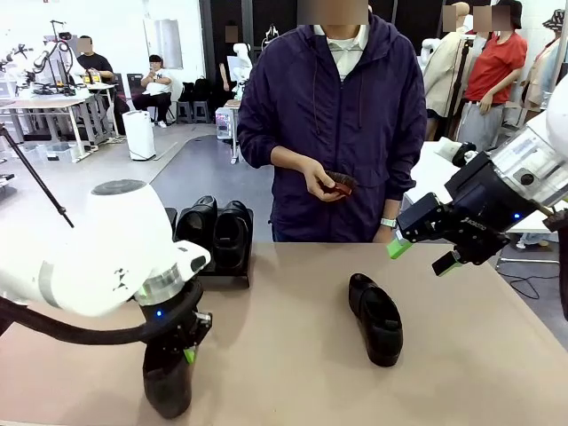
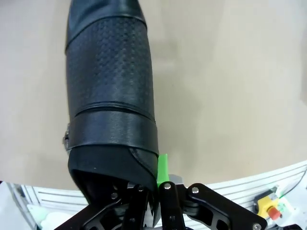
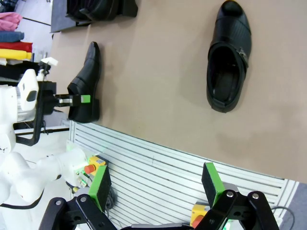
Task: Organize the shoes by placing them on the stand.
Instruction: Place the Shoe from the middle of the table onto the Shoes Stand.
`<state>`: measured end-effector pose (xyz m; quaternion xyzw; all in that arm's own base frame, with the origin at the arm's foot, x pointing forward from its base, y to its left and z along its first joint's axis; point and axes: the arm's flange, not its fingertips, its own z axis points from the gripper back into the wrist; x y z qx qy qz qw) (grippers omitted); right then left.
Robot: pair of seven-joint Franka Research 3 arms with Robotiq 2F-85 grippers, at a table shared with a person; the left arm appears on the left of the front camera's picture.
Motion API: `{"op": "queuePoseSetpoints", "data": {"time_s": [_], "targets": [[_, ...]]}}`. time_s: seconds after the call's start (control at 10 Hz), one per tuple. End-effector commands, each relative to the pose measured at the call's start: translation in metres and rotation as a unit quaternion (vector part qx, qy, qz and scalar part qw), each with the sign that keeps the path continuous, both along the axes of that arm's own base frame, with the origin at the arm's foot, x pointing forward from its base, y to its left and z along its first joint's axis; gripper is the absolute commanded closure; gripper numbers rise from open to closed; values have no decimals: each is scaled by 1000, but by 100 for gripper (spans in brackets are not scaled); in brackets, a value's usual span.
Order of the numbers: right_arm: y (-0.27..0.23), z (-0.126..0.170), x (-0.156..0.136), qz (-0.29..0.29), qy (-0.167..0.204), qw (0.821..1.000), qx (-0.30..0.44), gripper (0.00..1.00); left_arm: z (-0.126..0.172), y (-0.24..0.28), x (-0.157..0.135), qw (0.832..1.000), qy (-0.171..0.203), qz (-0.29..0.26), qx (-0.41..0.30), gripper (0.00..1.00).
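Front view has the left gripper [image 1: 188, 348] down at the near-left corner of the table [image 1: 293, 382], squeezed tight on the near shoe [image 1: 167, 390]. Left wrist view makes it pretty clear: the jaws pinch the rim at the heel end, with one green pad [image 2: 162, 170] pressed against the outside of the leather and the textured upper running away from the camera. Can't really tell if that shoe is resting on the tabletop or raised just off it. The right gripper [image 1: 424, 257] hangs in the air over the far-right side of the table, fingers spread wide with nothing between them. The loose shoe [image 1: 377, 318] lies flat on the table right of the middle, nearer than that gripper and well apart from both arms. Over at the far-left edge sits the stand [image 1: 226, 277] with two more shoes [image 1: 215, 229] parked side by side on it, toes facing away from the robot. Behind the far edge a person stands holding a small reddish-brown object [image 1: 339, 184] in one hand [image 1: 321, 188].
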<state>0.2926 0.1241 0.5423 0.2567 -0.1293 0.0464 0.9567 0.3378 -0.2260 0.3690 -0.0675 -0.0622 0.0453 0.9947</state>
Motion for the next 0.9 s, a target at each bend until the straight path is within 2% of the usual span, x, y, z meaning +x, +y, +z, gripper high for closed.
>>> {"op": "queuePoseSetpoints", "data": {"time_s": [0.0, 0.2, 0.4, 0.5, 0.6, 0.8], "targets": [[-2, 1, 1, 12, -3, 1000, 13, 0, 70, 23, -17, 999, -26, 25, -4, 100], [-2, 1, 1, 12, -3, 1000, 13, 0, 140, 51, -51, 998, -54, 9, -5, 100], [-2, 1, 1, 12, -3, 1000, 13, 0, 179, 70, -59, 994, -103, 16, -11, 100], [-2, 1, 1, 12, -3, 1000, 13, 0, 185, 77, -59, 993, -108, 51, -15, 100], [-2, 1, 1, 12, -3, 1000, 13, 0, 172, 59, -67, 997, -78, 21, -14, 100], [-2, 1, 1, 12, -3, 1000, 13, 0, 172, 59, -67, 997, -78, 21, -14, 100]]}}
